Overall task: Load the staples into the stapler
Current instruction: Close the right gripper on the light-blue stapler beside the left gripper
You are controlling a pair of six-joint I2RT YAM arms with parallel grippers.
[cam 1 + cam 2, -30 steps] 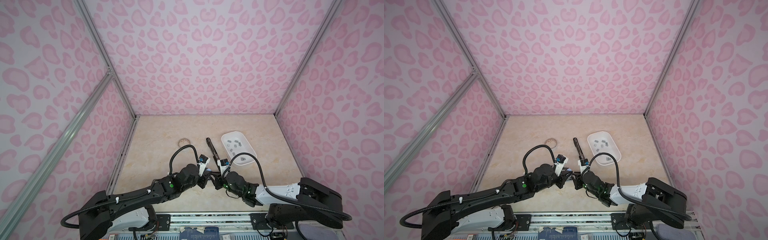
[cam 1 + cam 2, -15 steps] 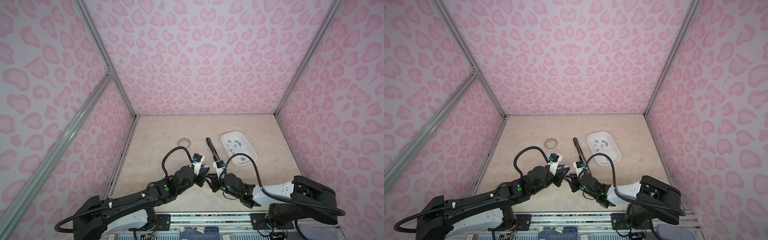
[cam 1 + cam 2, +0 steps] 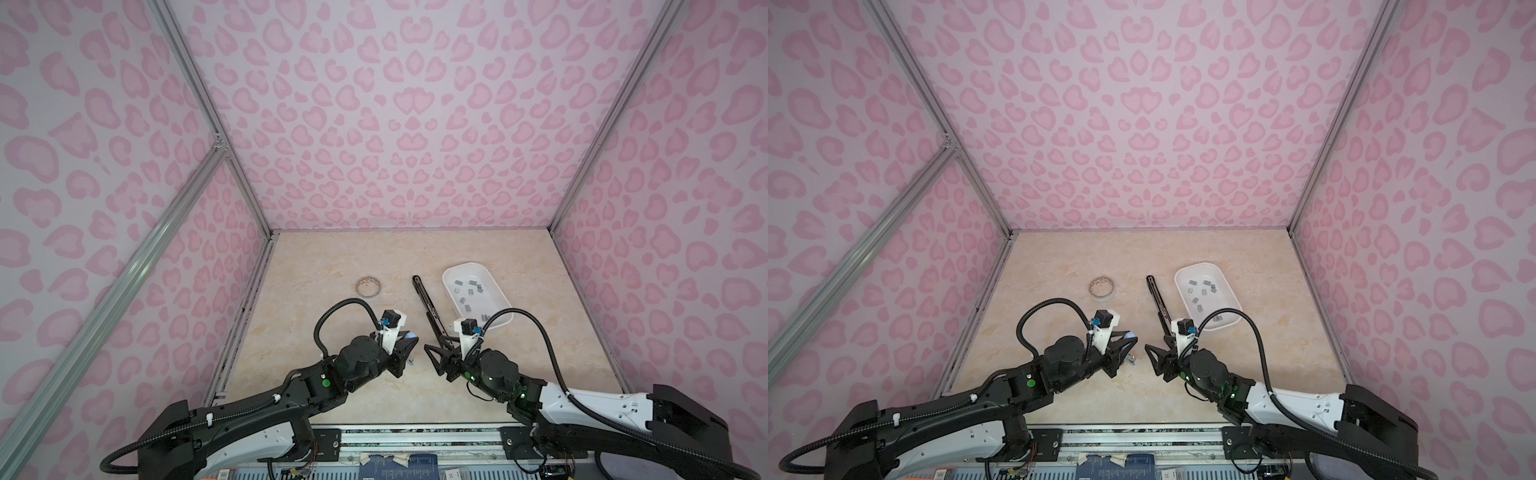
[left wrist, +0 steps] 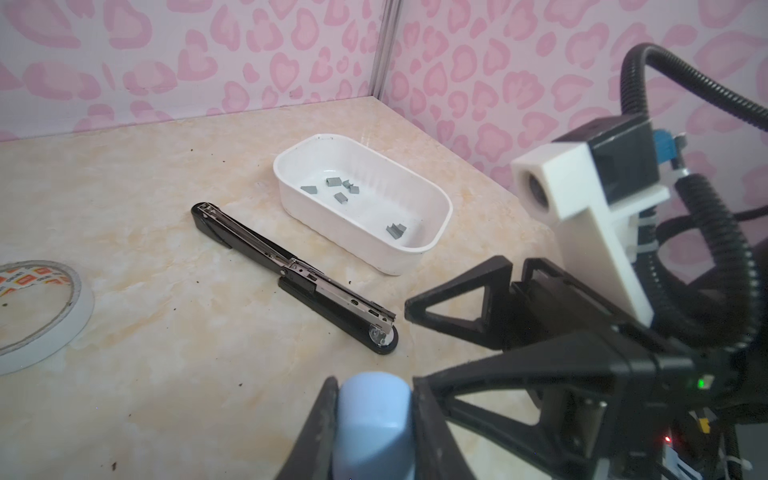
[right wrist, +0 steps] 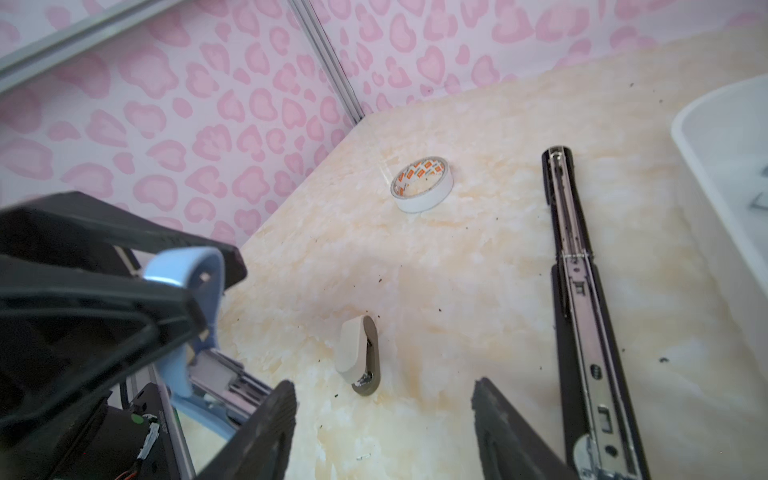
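At the near edge of the bench (image 3: pixel 332 257), my left claw (image 4: pixel 372 399) pinches a blue stapler (image 4: pixel 374 419). My right claw (image 5: pixel 384 399) faces it, jaws spread, apart from it. The staples (image 4: pixel 332 181) lie scattered in the white tray (image 4: pixel 365 249), just beside a black stapler (image 4: pixel 291 266) that lies opened out flat on the bench.

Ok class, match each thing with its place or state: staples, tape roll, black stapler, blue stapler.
Things:
1 staples
2 tape roll
3 black stapler
4 blue stapler

Places or states:
A opened out flat on the table
B gripped by the left end effector
C in the white tray
D ring lying flat on the table

Pairs: 1-C, 2-D, 3-A, 4-B
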